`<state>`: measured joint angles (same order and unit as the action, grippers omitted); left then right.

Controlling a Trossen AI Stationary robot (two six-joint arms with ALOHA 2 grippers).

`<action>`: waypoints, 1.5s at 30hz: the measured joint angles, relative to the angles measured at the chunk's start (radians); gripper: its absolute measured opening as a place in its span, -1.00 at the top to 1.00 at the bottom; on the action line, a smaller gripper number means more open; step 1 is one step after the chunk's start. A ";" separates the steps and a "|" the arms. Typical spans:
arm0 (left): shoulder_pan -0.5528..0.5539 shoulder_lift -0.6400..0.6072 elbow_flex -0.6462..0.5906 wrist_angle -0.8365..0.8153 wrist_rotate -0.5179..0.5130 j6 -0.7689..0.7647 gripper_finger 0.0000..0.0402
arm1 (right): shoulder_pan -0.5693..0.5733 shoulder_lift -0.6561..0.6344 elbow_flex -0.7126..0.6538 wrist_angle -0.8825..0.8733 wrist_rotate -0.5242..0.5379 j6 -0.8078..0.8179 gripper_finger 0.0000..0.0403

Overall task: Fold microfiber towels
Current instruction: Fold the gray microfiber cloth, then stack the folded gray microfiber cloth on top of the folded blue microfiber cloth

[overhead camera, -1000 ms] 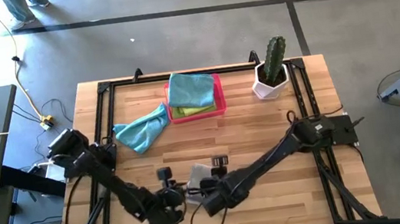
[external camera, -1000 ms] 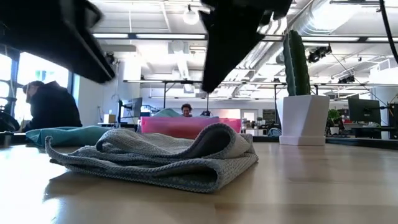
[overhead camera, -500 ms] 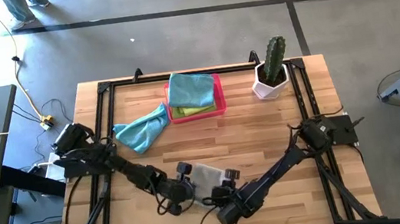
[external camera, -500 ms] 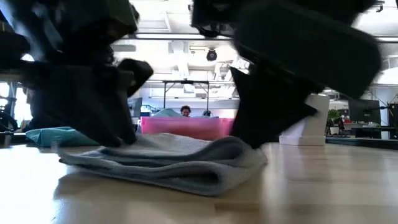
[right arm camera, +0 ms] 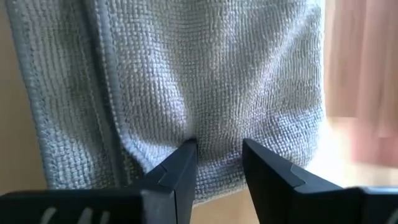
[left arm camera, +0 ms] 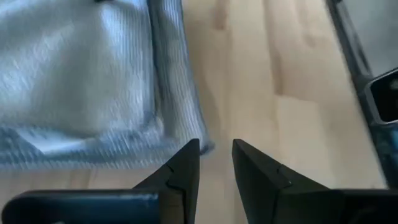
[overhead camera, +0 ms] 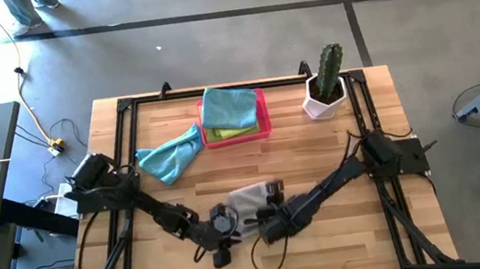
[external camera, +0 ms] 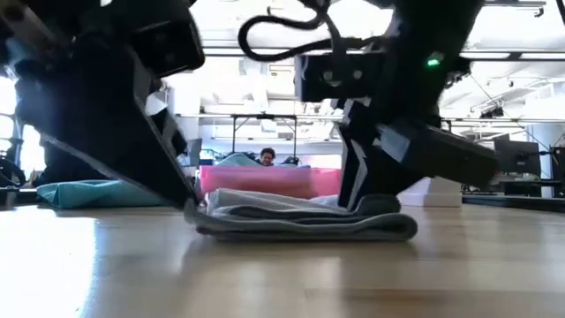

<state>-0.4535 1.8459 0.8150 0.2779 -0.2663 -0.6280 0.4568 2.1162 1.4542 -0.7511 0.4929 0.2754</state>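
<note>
Grey towel: folded flat near the table's front edge, midway along it.
Left gripper: narrow gap, empty, at the towel's corner.
Right gripper: narrow gap, tips on the towel's edge; whether it pinches, cannot tell.
Low and wrist views: stacked layers.
Open room: bare wood toward the right edge.

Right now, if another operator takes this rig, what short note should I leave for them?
Left gripper: open, low at the grey towel's edge, holding nothing.
Right gripper: open, fingers at the other edge of the same towel.
Grey towel: flat, folded over in layers, at the table's front middle.
Pink tray: teal towel on top, green one under it.
Another teal towel: crumpled, left of the tray.
Left to do: finish the grey towel, then fold the crumpled one.
</note>
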 joint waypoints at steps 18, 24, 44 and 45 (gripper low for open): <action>0.134 0.008 0.023 -0.029 -0.218 0.277 0.57 | -0.061 -0.495 -0.577 0.530 -0.198 0.493 0.39; 0.172 0.047 0.025 -0.060 -0.141 0.216 0.57 | -0.093 -0.531 -0.758 0.856 -0.333 0.676 0.31; 0.152 0.077 0.025 -0.026 -0.138 0.170 0.57 | -0.163 -0.410 -0.848 1.079 -0.397 0.939 -0.14; 0.152 0.077 0.025 -0.026 -0.138 0.174 0.57 | -0.161 -0.396 -0.848 1.112 -0.398 0.939 -0.13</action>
<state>-0.3019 1.9224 0.8402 0.2523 -0.4046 -0.4542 0.2958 1.7199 0.6064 0.3607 0.0948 1.2142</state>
